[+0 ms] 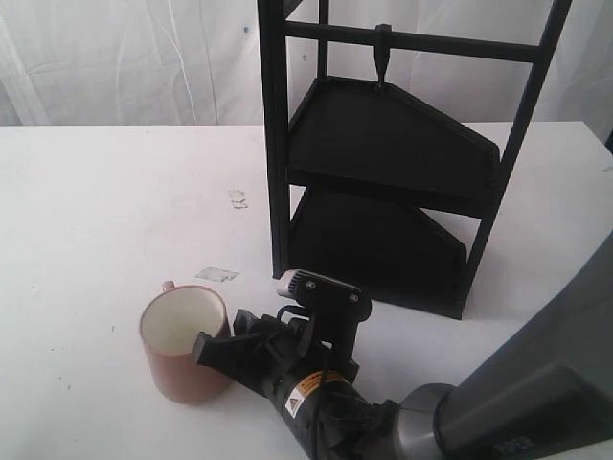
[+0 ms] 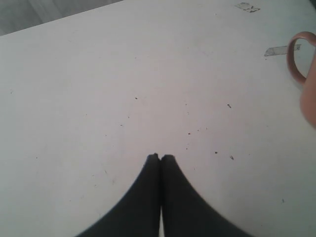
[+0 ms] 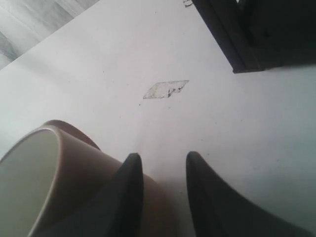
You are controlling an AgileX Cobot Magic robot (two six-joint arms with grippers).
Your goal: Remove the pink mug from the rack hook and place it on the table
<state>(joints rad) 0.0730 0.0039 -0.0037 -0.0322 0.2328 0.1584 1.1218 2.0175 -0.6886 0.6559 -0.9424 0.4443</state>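
Note:
The pink mug (image 1: 187, 345) stands upright on the white table (image 1: 96, 192), mouth up, its handle pointing away toward the rear. My right gripper (image 1: 215, 355) is held low above the table at the mug's right side. In the right wrist view this gripper (image 3: 163, 158) is open, and the mug (image 3: 49, 182) lies against the outside of one finger, with its wall reaching partly into the gap. The rack hook (image 1: 382, 57) hangs bare from the crossbar. My left gripper (image 2: 160, 157) is shut over bare table, with the mug's handle (image 2: 296, 59) off to one side.
The tall black rack (image 1: 273, 144) with two angular shelves stands behind the right gripper. A piece of clear tape (image 1: 217, 274) lies just beyond the mug, and another scrap (image 1: 237, 198) farther back. A white curtain closes off the rear.

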